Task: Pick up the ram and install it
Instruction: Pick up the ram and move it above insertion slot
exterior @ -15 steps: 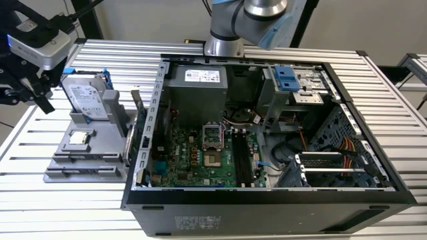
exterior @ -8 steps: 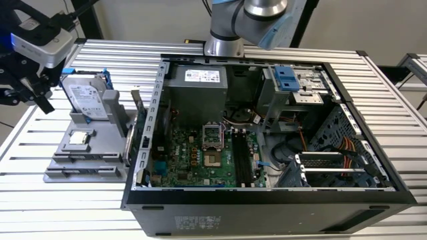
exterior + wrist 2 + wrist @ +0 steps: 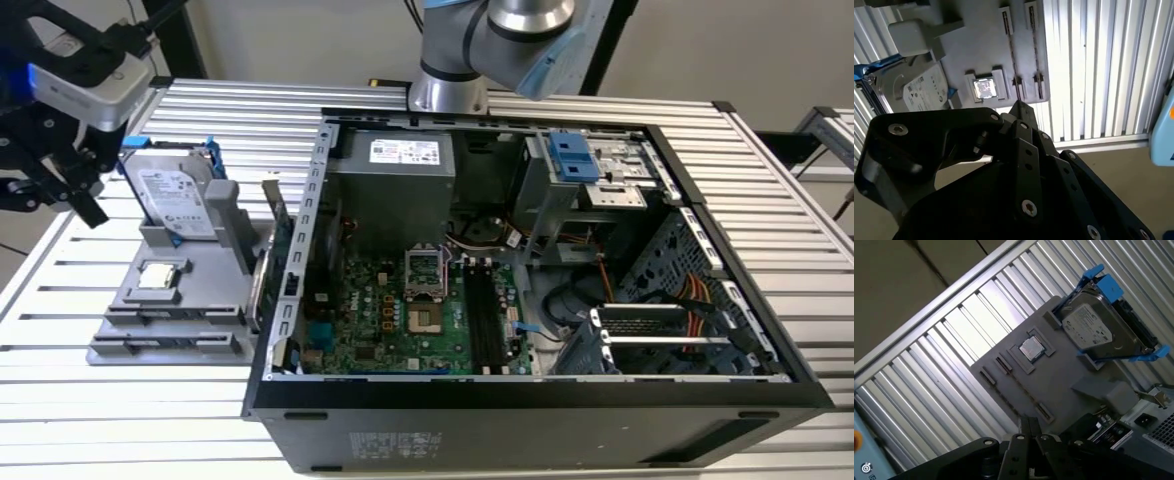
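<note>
The pincer (image 3: pixel 1020 106) is clenched: in both wrist views its fingertips meet at a point with nothing between them. It hangs over the grey holder tray (image 3: pixel 1064 385). The ram (image 3: pixel 1022 388) stands on edge in a track of that tray, just ahead of the fingertips. From above it reads only as a thin line running away from them between two small end blocks. The processor chip (image 3: pixel 1030 348) sits in its pocket just beyond that track. Farther off stands the hard drive (image 3: pixel 1094 332) in its blue bracket (image 3: pixel 1104 285). The open computer case (image 3: pixel 534 400) is well apart from the pincer, on its far side of the tray, with the long black motherboard slots (image 3: pixel 483 320) inside it.

The step in hand looks like the approach for the pick. To do it well, the jaws would have to part before coming down. They should straddle the board's thin edge squarely, near the middle of its length, so the stick lifts straight out of its end blocks without twisting.

The fingertips are well above the tray. The pincer's own linkage hides the near end of the tray. Seen edge-on, the stick shows neither its colour nor its faces, and whether the neighbouring track holds a second stick is unclear.
</note>
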`<state>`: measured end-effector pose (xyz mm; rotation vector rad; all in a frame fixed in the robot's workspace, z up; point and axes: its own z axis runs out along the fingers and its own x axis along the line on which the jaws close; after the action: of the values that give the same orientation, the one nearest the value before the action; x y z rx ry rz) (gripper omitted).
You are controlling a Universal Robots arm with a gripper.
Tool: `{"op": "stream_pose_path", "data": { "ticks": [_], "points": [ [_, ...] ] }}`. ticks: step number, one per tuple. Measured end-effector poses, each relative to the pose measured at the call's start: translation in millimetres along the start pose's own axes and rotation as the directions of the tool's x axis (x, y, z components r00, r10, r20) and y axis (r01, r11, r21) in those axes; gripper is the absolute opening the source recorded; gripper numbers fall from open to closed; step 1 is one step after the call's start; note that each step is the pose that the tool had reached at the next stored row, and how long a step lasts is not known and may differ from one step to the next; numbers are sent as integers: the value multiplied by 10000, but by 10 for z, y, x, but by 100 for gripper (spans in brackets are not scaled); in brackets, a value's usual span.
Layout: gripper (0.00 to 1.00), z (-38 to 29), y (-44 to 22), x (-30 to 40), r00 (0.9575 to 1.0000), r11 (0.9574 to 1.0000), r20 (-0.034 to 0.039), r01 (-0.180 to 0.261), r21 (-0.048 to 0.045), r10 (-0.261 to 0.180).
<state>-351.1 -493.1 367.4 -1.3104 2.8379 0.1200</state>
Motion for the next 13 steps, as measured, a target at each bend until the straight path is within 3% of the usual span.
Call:
{"op": "stream_pose_path", "data": {
  "ticks": [13],
  "points": [
    [0, 0, 0, 0, 9961, 9961, -54, 882, -42, -882]
  ]
}}
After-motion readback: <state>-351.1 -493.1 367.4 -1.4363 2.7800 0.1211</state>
